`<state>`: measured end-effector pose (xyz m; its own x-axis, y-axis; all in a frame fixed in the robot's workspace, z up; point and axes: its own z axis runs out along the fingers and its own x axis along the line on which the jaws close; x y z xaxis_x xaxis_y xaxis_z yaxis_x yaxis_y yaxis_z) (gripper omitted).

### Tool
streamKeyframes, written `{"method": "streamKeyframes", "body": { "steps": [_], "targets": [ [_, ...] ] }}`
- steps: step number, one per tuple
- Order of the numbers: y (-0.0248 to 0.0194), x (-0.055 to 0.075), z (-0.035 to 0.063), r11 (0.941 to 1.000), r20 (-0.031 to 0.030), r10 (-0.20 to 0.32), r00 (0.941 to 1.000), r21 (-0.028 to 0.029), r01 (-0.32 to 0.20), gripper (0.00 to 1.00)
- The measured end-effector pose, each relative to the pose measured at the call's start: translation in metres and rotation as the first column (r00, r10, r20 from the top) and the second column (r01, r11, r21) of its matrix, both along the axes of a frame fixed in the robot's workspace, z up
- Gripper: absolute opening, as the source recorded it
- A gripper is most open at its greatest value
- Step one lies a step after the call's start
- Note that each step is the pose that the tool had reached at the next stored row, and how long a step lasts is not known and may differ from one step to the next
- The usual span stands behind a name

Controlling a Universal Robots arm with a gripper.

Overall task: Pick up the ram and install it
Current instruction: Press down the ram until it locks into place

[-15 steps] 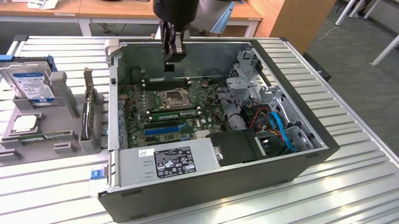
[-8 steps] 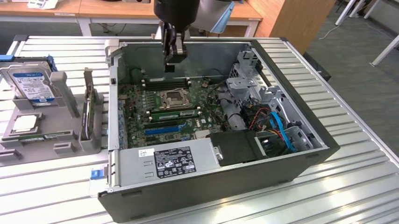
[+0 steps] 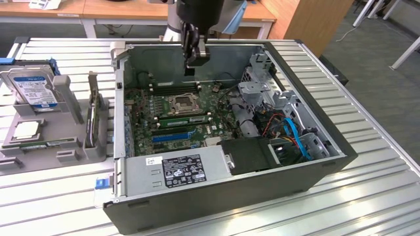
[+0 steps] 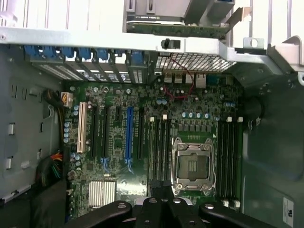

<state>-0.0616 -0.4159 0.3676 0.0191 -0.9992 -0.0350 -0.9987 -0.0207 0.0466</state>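
Open computer case (image 3: 229, 196) on a slatted metal table (image 3: 367, 196), side panel off, motherboard (image 3: 147, 105) face up. Taking the processor socket (image 3: 182, 103) as the dial centre in the exterior view, the gripper (image 3: 190, 69) hangs at 12 o'clock, above the far memory slots (image 3: 174, 87). Its jaws are pressed together and nothing shows between them. In the wrist view the gripper (image 4: 159, 192) sits over the end of the near memory slots (image 4: 160, 152). A green ram stick is in the case, in the near memory slots. Outside the rear wall stands an expansion card, a long green board about as long as a slot, in the gray holder (image 3: 97, 118) at 9 o'clock of the case. Further out toward 9 o'clock is a gray tray (image 3: 66, 156) with a hard drive (image 3: 36, 88) standing in it and another thin green strip (image 3: 43, 144) lying flat. I cannot tell whether that strip is a second stick. I can make out a stick in the near slots, but I cannot tell whether the install is done. My handling judgement is that the stick is very light, stiff along its length and thin enough to crack if twisted. The chips and the contact edge are best left untouched. The likely sound grip is across the two flat faces near the middle of the upper long edge, squarely, since the bare board faces may be slick under the pads.
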Motion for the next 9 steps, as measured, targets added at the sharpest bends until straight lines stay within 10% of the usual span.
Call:
{"method": "streamKeyframes", "body": {
  "steps": [9],
  "targets": [
    [0.0001,0.0049,-0.0021,1.0000,-0.0003,0.000,1.0000,0.0008,0.000,0.10]
  ]
}}
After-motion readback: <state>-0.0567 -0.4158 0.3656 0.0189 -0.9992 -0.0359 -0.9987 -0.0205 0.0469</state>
